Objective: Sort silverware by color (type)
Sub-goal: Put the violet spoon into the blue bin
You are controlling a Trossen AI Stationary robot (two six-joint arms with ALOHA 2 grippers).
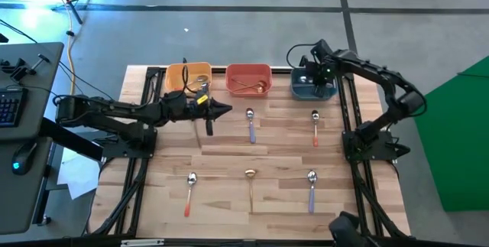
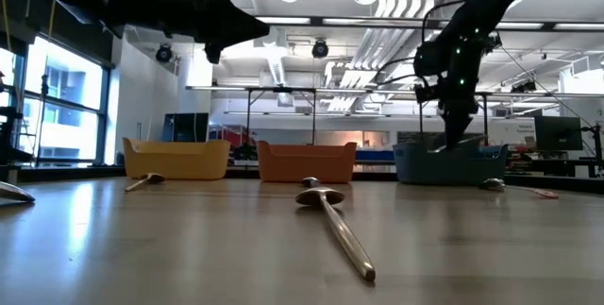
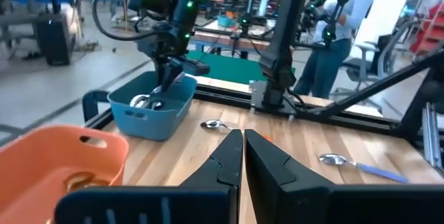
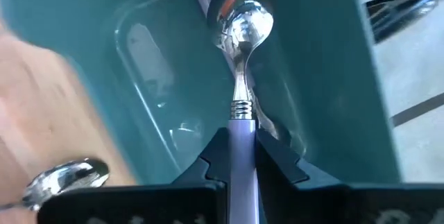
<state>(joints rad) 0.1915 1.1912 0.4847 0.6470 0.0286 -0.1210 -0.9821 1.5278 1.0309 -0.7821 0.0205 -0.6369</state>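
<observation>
- My right gripper [image 4: 239,158] hangs inside the teal bin [image 1: 313,88], fingers clamped on the purple handle of a spoon [image 4: 241,57]; its silver bowl points down into the bin.
- My left gripper [image 1: 226,109] hovers above the table [image 1: 283,201] in front of the yellow bin [image 1: 187,75] and red bin [image 1: 248,79], fingers pressed together, nothing held.
- Loose on the table: a purple-handled spoon [image 1: 251,125] and a red-handled spoon [image 1: 315,127] in the far row.
- Near row: red-handled [image 1: 189,192], gold [image 1: 250,187], purple-handled [image 1: 311,190].
- I see a gold spoon [image 1: 250,86] lying in the red bin.
</observation>
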